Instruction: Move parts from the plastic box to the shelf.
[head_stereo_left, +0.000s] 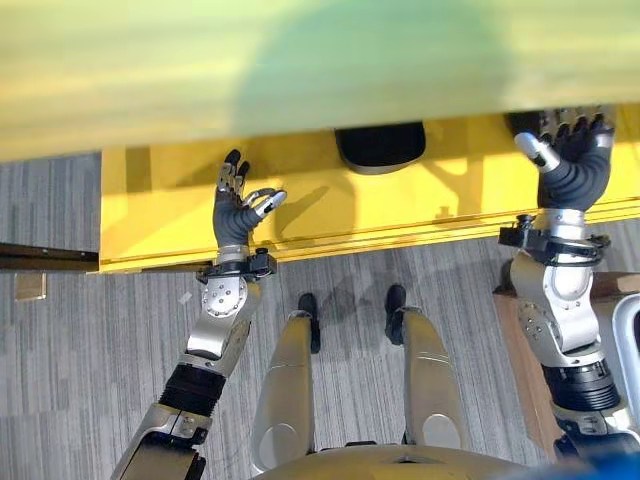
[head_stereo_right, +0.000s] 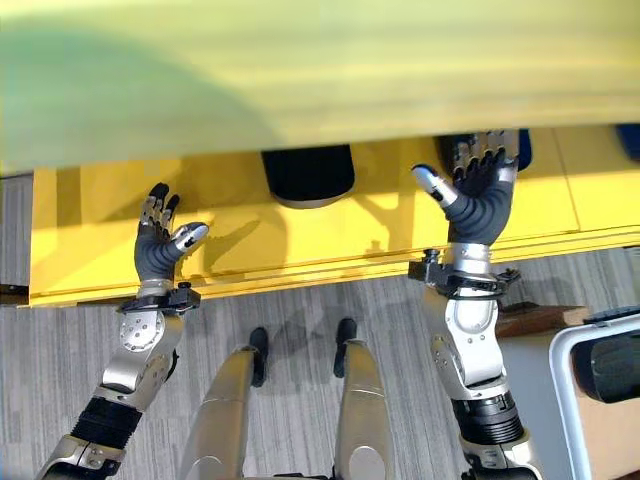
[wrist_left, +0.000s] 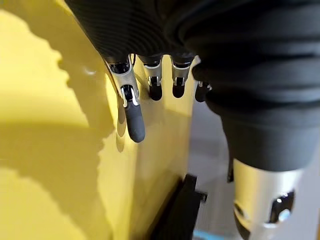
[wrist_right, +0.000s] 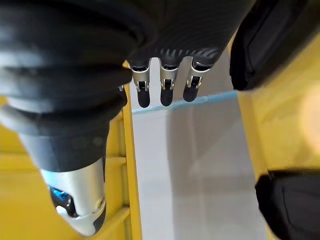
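Left hand (head_stereo_left: 237, 205) is up over the yellow shelf (head_stereo_left: 160, 210) at centre-left of the left eye view, fingers loosely spread and lightly bent, thumb out to the side, nothing in it. Its wrist view backs that up: fingertips (wrist_left: 135, 125) hang free just off the yellow surface.

Over at the right edge, the right hand (head_stereo_left: 570, 150) reaches further up the frame, fingers relaxed and apart, thumb sticking out toward the left, palm empty. Its fingertips sit right at a dark part (head_stereo_right: 515, 150) lying on the shelf, though contact can't be judged.

Between the two hands, at upper centre, a second black part (head_stereo_left: 380, 145) rests on the shelf, half tucked under the upper yellow board (head_stereo_left: 300, 60). In the lower right corner of the right eye view, the pale plastic box (head_stereo_right: 560, 370) holds another dark part (head_stereo_right: 610, 365).
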